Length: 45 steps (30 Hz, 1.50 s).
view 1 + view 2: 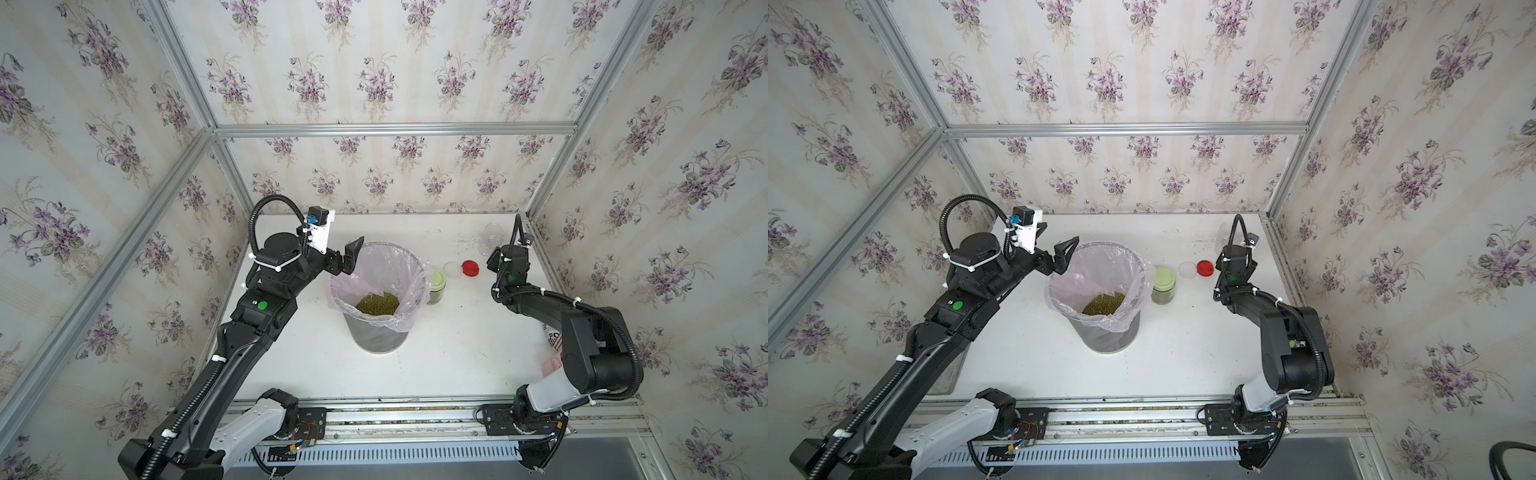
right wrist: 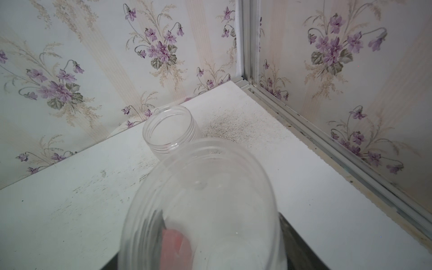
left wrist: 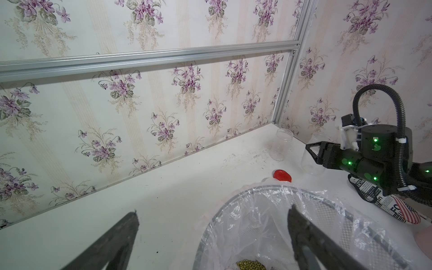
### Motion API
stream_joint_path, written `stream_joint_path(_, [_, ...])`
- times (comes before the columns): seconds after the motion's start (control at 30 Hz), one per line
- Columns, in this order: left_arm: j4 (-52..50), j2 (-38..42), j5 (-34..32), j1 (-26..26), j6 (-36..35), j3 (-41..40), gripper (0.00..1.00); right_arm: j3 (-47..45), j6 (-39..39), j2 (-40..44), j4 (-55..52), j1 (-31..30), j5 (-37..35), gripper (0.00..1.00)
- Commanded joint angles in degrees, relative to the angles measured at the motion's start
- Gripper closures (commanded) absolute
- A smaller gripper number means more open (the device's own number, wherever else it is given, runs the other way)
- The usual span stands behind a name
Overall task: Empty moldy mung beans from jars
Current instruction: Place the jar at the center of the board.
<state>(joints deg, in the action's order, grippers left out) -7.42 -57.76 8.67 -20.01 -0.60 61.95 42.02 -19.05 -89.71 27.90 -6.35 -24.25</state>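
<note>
The moldy mung beans (image 1: 377, 303) lie in a heap at the bottom of the grey bin (image 1: 409, 328) with its pinkish liner. One jar (image 1: 436, 286) with a pale green lid stands right of the bin, with beans inside. A red lid (image 1: 470, 268) and a white lid (image 1: 453, 269) lie loose behind it. My left gripper (image 3: 213, 211) hangs open and holds nothing over the bin's far left rim. My right gripper (image 2: 224, 224) is shut on an empty clear jar (image 2: 203, 205) near the back right corner. Another empty jar (image 2: 170, 128) stands just beyond it.
A printed black-and-white pouch (image 3: 383, 203) lies under the right arm near the right wall. The aluminium frame posts and papered walls close in the back and both sides. Grit and dark specks (image 2: 224, 128) mark the table in the back right corner.
</note>
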Motion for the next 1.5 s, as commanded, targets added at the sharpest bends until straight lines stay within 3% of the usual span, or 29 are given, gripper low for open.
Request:
stream_joint_path(0.0, [0.7, 0.1, -0.5, 0.0, 0.5, -0.1, 0.0, -0.9, 2.0, -0.8, 6.5, 0.2, 2.7, 0.42])
stream_joint_path(0.3, [0.7, 0.4, -0.4, 0.0, 0.9, 0.0, 0.0, -1.6, 4.4, -2.1, 9.8, 0.8, 6.3, 0.42])
stream_joint_path(0.6, [0.8, 0.6, -0.3, 0.0, 1.1, 0.0, 0.0, 7.9, 2.4, -5.9, -8.0, 0.9, 8.6, 0.42])
stream_joint_path(0.87, [0.7, 0.6, -0.2, 0.0, 1.2, 0.1, 0.0, 8.8, -0.1, -0.7, -21.0, 0.9, 10.5, 0.43])
stream_joint_path(1.47, [0.7, 1.1, -0.6, 0.0, 1.2, -0.1, 0.0, 6.9, -0.6, 0.5, -20.4, 0.9, 10.5, 0.43])
